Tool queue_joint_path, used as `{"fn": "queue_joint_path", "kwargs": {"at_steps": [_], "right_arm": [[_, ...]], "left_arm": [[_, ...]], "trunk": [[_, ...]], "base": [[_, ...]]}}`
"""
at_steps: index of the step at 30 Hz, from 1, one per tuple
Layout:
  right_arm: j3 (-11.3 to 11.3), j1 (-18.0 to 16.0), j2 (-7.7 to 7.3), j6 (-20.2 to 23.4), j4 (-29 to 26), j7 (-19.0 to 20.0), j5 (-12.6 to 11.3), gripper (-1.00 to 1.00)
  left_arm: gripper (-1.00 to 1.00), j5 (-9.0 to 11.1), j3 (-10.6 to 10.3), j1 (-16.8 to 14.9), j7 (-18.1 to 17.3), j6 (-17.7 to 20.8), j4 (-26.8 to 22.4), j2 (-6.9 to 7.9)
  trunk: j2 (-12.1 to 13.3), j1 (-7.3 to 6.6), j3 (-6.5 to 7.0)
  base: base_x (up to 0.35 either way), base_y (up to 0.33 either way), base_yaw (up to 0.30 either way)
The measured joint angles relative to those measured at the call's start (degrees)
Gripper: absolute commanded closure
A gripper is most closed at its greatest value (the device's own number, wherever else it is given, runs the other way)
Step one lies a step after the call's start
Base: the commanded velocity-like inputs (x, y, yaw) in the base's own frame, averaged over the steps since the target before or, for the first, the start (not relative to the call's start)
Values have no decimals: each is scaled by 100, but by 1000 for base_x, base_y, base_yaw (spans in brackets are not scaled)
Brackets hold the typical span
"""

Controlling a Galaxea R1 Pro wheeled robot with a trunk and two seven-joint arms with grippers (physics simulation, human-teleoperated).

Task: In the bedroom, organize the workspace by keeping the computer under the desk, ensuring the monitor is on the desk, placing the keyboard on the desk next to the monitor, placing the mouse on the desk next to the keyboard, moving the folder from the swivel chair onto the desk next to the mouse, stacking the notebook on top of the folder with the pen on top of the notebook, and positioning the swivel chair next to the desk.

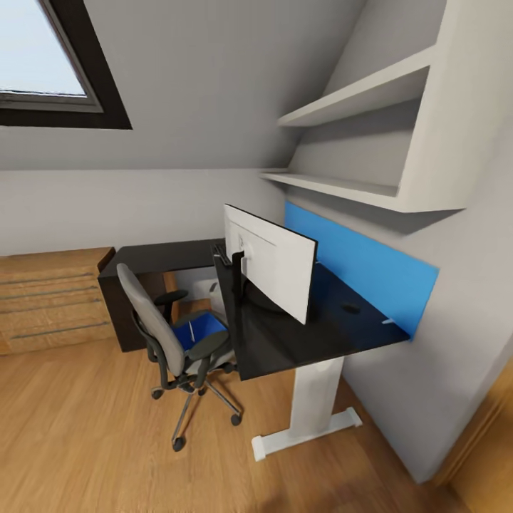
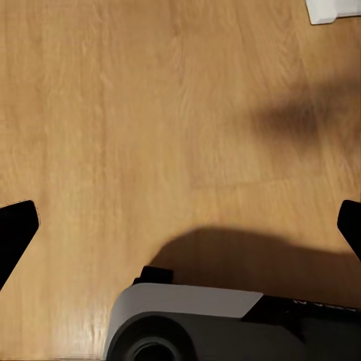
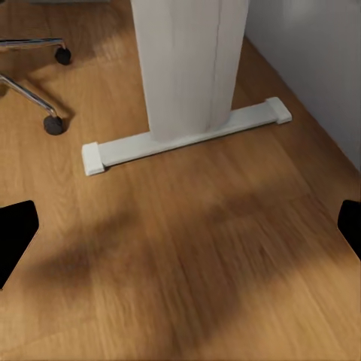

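In the head view, a roof window was cut off at the upper left, and below it a light wood chest of drawers ran off the left edge. Beside it stood the black desk, with its white leg planted on the plank floor. The swivel chair sat just beside the desk, its back turned to the camera, and the blue folder lay on its seat, partly hidden by the backrest and an armrest. The monitor stood on the desk with its white back showing, so the screen could not be seen. Part of the keyboard peeked out behind it. Further right a small dark oval, probably the mouse, lay on the desk, with a small pale object near the blue wall panel, too small to identify. No writing was legible.

The left gripper and right gripper each had fingers spread wide apart, holding nothing, above the floor.
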Motion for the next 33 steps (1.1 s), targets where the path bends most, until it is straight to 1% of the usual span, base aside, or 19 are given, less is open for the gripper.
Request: {"fn": "queue_joint_path", "kwargs": {"at_steps": [14,18,20,21,26,28,33], "right_arm": [[4,0,0,0,148,2,6,-100],[4,0,0,0,158,1,7,-100],[6,0,0,0,163,5,8,-100],[5,0,0,0,164,6,8,-100],[3,0,0,6,167,3,8,-100],[1,0,0,8,167,3,8,-100],[0,-1,-4,17,167,4,8,-100]], "left_arm": [[-100,0,0,-2,3,-4,-1,3],[-100,14,14,-2,10,-6,-1,42],[-100,73,41,-2,14,-17,0,96],[-100,125,95,-2,14,-50,0,118],[-100,353,302,-2,3,-324,0,149],[-100,407,368,-1,0,-402,0,153],[-100,439,415,1,-5,-451,1,156]], "trunk": [[0,0,-44],[0,0,-57],[0,0,-63],[0,0,-66],[0,0,-84],[0,0,-91],[0,0,-111]], "base": [[0,0,281],[0,0,281],[0,0,280],[0,0,278],[0,0,272],[0,0,262],[0,150,169]]}}
